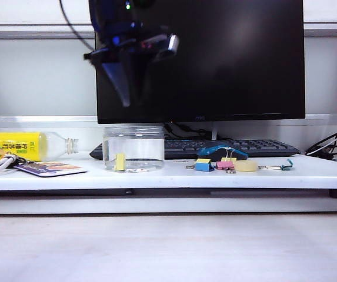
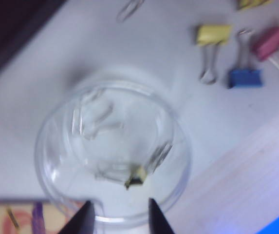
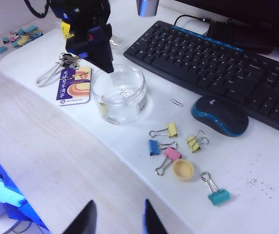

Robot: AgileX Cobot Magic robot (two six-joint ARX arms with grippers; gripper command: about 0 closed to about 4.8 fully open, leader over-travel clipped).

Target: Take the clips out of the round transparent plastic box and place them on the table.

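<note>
Hanging above the round transparent plastic box (image 1: 134,148), the left gripper (image 2: 119,214) pointed its dark fingers down toward the open mouth, jaws parted and nothing between them. The box stood on the table (image 1: 174,176), left of the middle in the exterior view, with one of the clips (image 2: 136,179) lying pale yellow on its floor among a few thin wire handles. Another yellow clip (image 3: 169,130) lay out on the white board just beside a blue clip (image 3: 153,146), with a pink clip (image 3: 170,157) and a further yellow one close by. A pale-yellow bottle cap (image 3: 183,170) sat against the pink clip, and a teal clip (image 3: 217,193) lay a little apart. A lone paper clip (image 3: 176,102) rested between the box and the blue-and-black mouse (image 3: 220,115).

Behind the box ran a black keyboard (image 3: 217,63), and above it rose a dark monitor (image 1: 227,59) whose lower bezel bore small lettering too blurred to read. To the box's other side lay a printed card (image 3: 73,84) with Chinese characters on a purple band, attached to keys and a white cord. A clear bottle (image 1: 30,145) with a yellow label carrying dark characters lay on its side nearby.

The right gripper (image 3: 116,219) hovered off the table's front edge, over the lower wood-grain surface, fingers spread and empty.
</note>
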